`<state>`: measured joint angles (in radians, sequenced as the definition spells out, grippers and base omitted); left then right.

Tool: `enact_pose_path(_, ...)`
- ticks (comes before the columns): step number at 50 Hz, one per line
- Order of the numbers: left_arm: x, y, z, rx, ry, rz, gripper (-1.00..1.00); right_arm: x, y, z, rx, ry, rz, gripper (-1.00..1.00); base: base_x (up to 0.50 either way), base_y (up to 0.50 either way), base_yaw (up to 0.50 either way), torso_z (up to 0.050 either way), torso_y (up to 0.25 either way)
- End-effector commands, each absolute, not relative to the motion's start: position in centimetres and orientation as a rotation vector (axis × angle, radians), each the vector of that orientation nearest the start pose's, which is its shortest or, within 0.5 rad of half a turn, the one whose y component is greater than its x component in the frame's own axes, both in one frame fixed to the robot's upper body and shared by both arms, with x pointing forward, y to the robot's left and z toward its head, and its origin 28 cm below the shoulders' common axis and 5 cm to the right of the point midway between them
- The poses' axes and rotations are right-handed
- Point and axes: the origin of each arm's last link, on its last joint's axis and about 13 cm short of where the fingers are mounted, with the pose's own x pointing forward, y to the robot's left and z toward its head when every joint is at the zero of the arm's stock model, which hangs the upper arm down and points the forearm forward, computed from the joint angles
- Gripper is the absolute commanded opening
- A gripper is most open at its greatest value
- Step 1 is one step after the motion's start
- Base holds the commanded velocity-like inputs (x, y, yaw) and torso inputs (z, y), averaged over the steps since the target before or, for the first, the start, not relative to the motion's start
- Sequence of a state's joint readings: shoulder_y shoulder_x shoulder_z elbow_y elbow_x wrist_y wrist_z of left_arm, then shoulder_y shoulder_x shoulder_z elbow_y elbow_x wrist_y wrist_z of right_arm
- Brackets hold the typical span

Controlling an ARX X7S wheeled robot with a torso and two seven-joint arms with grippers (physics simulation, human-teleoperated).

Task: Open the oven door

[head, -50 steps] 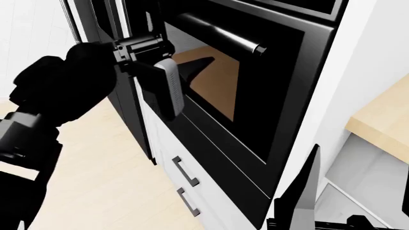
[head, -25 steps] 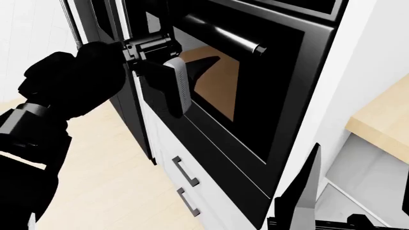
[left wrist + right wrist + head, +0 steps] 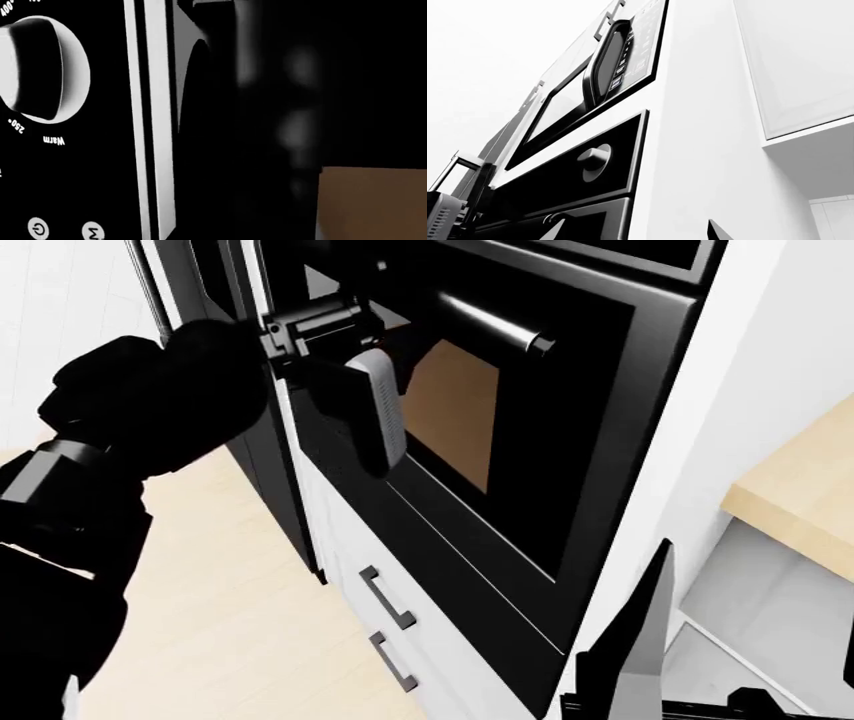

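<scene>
A home kitchen, rendered in simulation. A built-in oven door (image 3: 534,430) with a brownish glass window and a black bar handle (image 3: 487,325) sits in a tall white cabinet column. Above it are a control panel with a temperature knob (image 3: 594,159) and a microwave (image 3: 602,70). Below are white drawers with dark pull handles (image 3: 384,600), a pale wood floor (image 3: 227,620), and a light wooden bench (image 3: 801,490) to the side.

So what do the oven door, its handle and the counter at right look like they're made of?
Oven door: glossy black panel with a brownish glass-like window, judging by its sheen. Handle: seemingly something glossy, a black bar with a bright highlight. Counter: pale matte wood look, no grain visible. All simulator renders, so only apparent.
</scene>
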<state>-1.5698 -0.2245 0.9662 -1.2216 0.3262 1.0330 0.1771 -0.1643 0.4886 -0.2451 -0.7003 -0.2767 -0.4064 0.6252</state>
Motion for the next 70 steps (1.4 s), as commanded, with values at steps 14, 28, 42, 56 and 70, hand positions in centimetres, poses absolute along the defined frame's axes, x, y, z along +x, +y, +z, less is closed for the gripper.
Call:
enact_pose_path(14, 41.3, 20.4, 31.5, 1.358, -1.014, -0.794, -1.0, 14.5, -10.6, 14.7, -0.231, -1.022, -0.08, 1.0, 0.0, 0.0, 0.0, 0.0, 0.0)
enact_pose_path(28, 40.6, 20.6, 31.3, 1.259, -1.159, -0.659, -1.0, 14.5, -10.6, 14.8, -0.232, -1.024, -0.082, 1.0, 0.0, 0.0, 0.0, 0.0, 0.0)
enact_pose_path(42, 39.6, 21.3, 29.9, 1.129, -1.259, -0.55, -1.0, 14.4, -10.5, 14.8, -0.229, -1.025, -0.08, 1.0, 0.0, 0.0, 0.0, 0.0, 0.0)
enact_pose_path(56, 38.6, 22.1, 29.6, 1.087, -1.339, -0.469, -1.0, 14.4, -10.5, 14.8, -0.222, -1.024, -0.078, 1.0, 0.0, 0.0, 0.0, 0.0, 0.003)
enact_pose_path(70, 37.5, 22.4, 28.2, 1.006, -1.378, -0.406, -1.0, 14.4, -10.5, 14.8, -0.22, -1.024, -0.077, 1.0, 0.0, 0.0, 0.0, 0.0, 0.004)
